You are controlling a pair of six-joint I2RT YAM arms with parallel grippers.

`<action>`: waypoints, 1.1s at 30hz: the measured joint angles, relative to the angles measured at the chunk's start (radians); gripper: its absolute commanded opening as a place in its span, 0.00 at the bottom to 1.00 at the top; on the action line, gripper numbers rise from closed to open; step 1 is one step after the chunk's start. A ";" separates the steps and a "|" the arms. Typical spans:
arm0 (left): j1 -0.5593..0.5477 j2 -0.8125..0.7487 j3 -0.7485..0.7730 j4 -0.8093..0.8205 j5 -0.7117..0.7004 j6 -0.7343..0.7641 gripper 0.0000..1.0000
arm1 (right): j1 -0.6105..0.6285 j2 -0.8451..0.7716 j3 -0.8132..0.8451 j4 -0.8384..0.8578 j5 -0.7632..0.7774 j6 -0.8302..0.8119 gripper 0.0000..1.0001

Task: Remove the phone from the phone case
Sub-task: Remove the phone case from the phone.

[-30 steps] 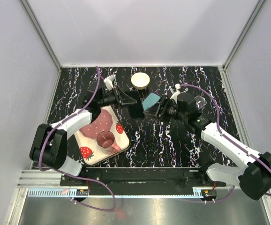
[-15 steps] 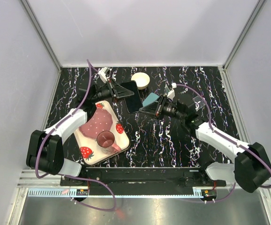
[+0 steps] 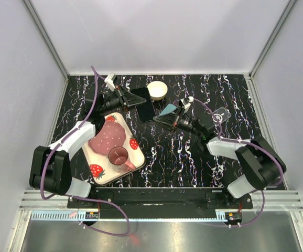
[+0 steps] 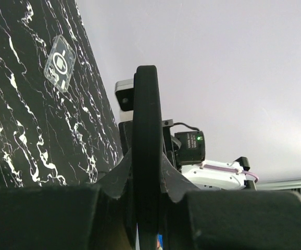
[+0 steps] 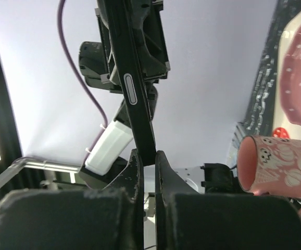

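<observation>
Phone (image 3: 144, 104) farther back and leftward (right arm (image 3: 224, 147) too)

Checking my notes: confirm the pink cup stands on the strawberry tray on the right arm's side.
Wrong side: the pink cup stands on the strawberry tray on the left arm's side, as the top external view shows.

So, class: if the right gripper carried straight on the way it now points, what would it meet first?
The phone, pinched edge-on in the right gripper. Straight beyond it, probably the left gripper clamping the phone's far end, though depth is hard to judge.
</observation>
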 measured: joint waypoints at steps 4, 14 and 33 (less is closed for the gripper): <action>0.009 0.000 0.000 0.025 -0.023 -0.018 0.00 | 0.000 0.113 0.002 0.193 -0.001 0.124 0.00; 0.017 0.000 -0.004 0.097 -0.029 -0.116 0.00 | 0.000 0.141 0.024 0.298 0.003 0.208 0.00; 0.029 -0.038 -0.134 0.510 -0.104 -0.406 0.00 | 0.015 0.105 0.099 0.338 -0.002 0.227 0.00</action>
